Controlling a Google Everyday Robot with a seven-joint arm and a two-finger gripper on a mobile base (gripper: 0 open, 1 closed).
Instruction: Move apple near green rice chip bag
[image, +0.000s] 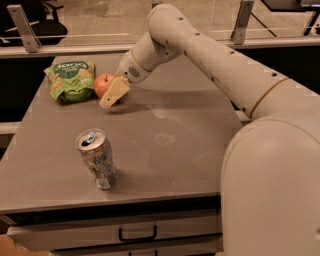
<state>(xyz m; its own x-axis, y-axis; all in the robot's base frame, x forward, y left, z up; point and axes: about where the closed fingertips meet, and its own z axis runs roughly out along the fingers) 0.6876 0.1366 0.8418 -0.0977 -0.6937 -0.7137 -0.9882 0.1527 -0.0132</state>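
The robot's pale arm (210, 55) is reaching from the right foreground across the grey table (190, 150) toward its far left corner. There the gripper (113, 95) is hanging low over the tabletop, tilted down to the left and right up against the right side of the apple (102, 84). Whether the gripper is clasping the apple or merely lying beside it cannot be told from this view. The apple is sitting at the far left of the table, its red-orange skin showing just to the left of the gripper. It is lying just beside the right edge of the green rice chip bag (71, 81) and seems to be touching it. The bag is lying flat with its dark top band pointing toward the far edge of the table. A silver drink can (97, 159) is standing upright near the front left of the table, well apart from the apple and the bag, its opened top facing up. Below the table's front edge, a drawer with a dark handle (137, 234) is showing.
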